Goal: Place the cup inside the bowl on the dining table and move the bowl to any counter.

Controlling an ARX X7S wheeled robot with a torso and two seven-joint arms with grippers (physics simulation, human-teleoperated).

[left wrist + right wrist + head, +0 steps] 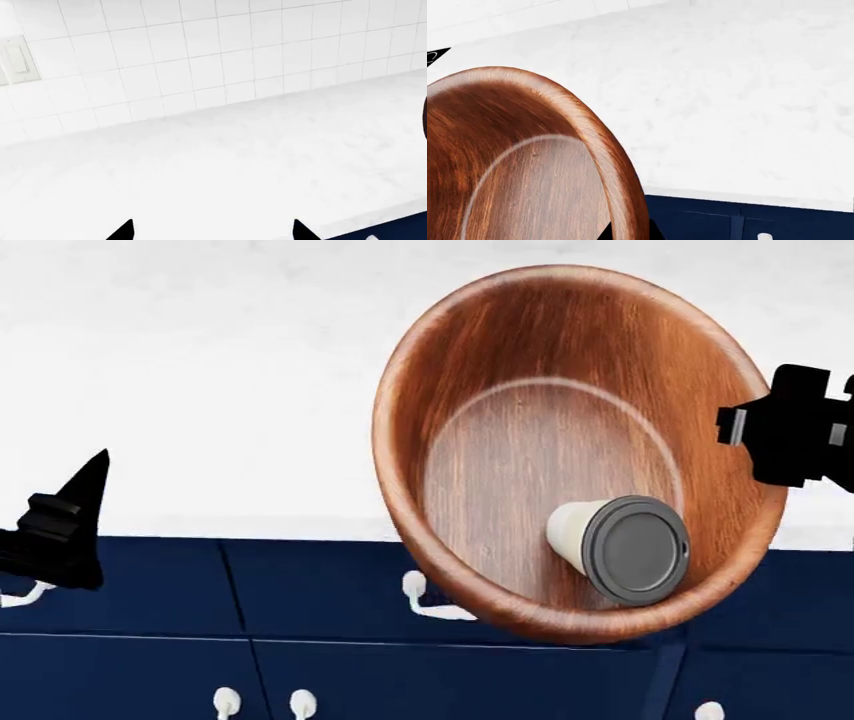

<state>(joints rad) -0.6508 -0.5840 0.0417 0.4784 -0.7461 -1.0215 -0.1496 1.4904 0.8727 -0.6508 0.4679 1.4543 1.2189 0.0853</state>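
Beside my right claw [787, 430], which grips its rim, the bowl [534, 440] hangs tilted over the surface [200, 370] edge, the cup [617, 543] lying inside on its side. My left claw [212, 231] is spread, empty. I judge lowering and levelling comes next.

White wall tiles [200, 60], navy drawers [160, 640] with white handles [427, 598].

Bowl [534, 390]: reddish-brown wood, streaked grain, pale ring around inner base. Cup [577, 530]: cream-white body, dark grey lid. Worktop [200, 370]: white, faint grey marble speckle. Wall tiles [200, 60]: white squares, pale grey grout. Cabinet fronts [134, 600]: navy blue, white handles [427, 600]. Grippers' jaws: black.
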